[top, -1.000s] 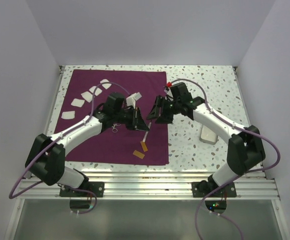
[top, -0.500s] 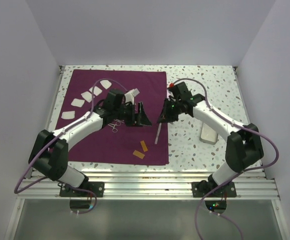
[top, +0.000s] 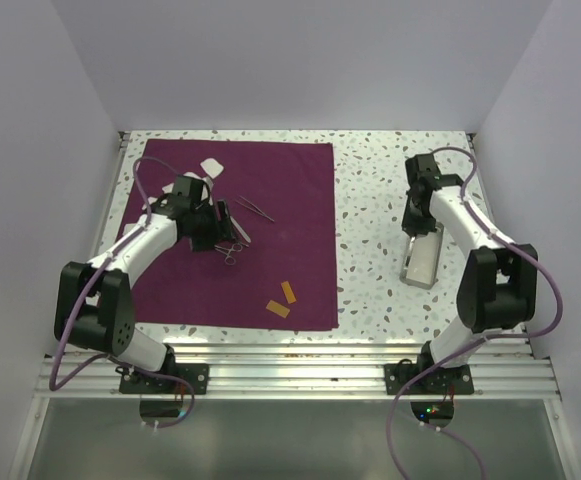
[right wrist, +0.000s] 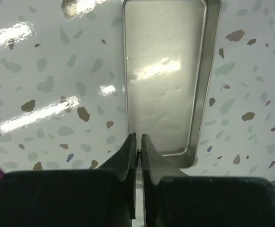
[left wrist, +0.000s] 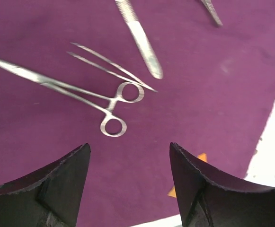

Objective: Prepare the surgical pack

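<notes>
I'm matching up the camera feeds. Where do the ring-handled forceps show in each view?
Top external: the ring-handled forceps lie left of centre on the surgical pack.
Left wrist: left of centre, rings toward the camera.
Right wrist: not in it.
Shared landmark: the orange tabs on the same sheet, seen in the top and left wrist views.

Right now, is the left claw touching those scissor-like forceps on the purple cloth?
Apart. The left wrist view shows bare purple cloth between the forceps and the open left gripper.
</notes>
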